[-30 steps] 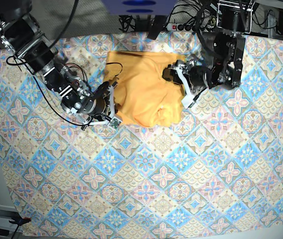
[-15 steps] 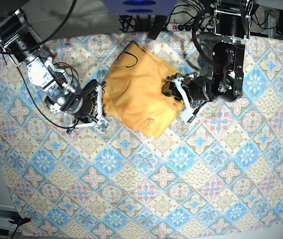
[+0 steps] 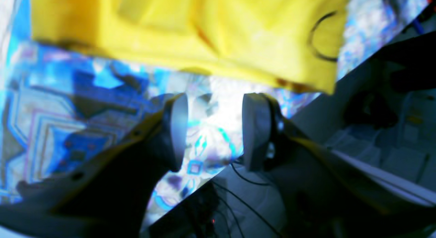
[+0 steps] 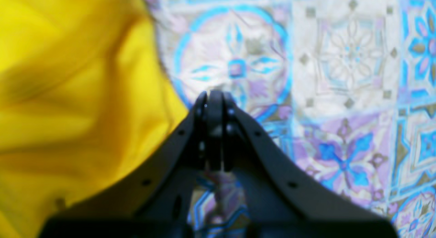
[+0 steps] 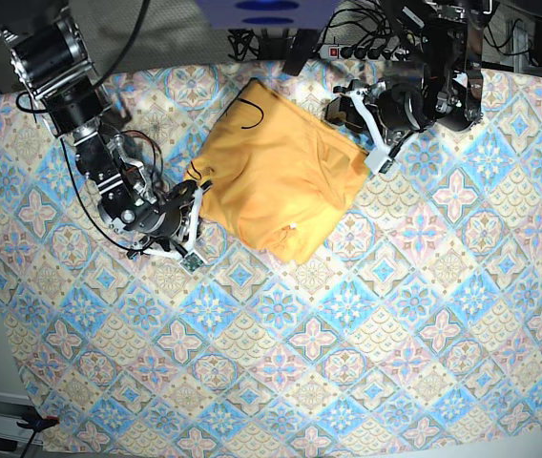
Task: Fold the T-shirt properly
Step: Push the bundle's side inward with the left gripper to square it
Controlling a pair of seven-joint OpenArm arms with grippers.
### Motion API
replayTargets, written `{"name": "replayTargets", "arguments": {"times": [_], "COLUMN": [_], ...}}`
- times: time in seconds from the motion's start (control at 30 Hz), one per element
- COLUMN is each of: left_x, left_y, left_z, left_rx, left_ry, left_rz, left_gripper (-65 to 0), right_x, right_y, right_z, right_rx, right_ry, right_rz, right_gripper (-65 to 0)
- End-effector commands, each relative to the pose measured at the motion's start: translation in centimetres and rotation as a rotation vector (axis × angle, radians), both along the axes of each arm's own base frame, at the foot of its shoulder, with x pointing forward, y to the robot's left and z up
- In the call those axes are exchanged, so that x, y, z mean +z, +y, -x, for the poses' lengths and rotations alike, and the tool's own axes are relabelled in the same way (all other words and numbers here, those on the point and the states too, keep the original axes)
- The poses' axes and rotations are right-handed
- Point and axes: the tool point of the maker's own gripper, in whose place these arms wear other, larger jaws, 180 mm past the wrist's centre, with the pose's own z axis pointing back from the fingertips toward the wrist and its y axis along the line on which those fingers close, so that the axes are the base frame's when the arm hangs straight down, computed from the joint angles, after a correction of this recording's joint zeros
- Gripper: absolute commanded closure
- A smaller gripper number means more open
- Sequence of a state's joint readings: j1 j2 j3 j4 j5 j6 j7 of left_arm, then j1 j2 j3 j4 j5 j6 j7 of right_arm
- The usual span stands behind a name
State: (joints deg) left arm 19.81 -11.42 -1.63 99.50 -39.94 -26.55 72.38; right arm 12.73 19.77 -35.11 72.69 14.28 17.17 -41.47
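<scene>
Base view: T-shirt [image 5: 271, 181] bunched far side, near tablecloth [image 5: 366, 363] free (left jaws released, right clenched empty).

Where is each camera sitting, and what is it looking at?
Base: high above, looking straight down at the tablecloth, T-shirt and both arms.
Left wrist: on the left arm, behind the open left gripper, facing the T-shirt's edge.
Right wrist: behind the shut right gripper, beside the T-shirt.
All three share T-shirt and tablecloth.
</scene>
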Motion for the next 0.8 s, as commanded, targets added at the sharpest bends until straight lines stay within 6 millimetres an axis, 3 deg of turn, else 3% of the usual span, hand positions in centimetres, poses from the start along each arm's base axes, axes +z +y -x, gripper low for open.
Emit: {"name": "replayTargets", "arguments": {"times": [0.0, 0.17, 0.33, 0.77], "left_x": [0.4, -1.1, -1.8, -3.5], "left_y": [-0.2, 0.1, 0.4, -3.5], "left_z": [-0.7, -2.5, -4.8, -10.6], "left_rx": [0.011, 0.055, 0.073, 0.012], "left_ry": [-0.024, -0.014, -0.010, -0.059], "left_rz": [0.021, 0.036, 0.039, 0.047], "left_gripper": [-25.2, -25.2, -25.2, -25.2], "right_x": [1.0, 0.6, -1.4, -0.8], "right_y": [0.6, 0.8, -0.1, -0.2], "right_z": [-1.2, -0.6, 2.4, 7.7], "right_rx": [-0.001, 0.007, 0.005, 0.076], "right_ry": [-0.033, -0.018, 0.040, 0.053], "right_rz": [-0.030, -0.026, -0.010, -0.016], "right_gripper": [-0.6, -0.6, -0.4, -0.4]}}
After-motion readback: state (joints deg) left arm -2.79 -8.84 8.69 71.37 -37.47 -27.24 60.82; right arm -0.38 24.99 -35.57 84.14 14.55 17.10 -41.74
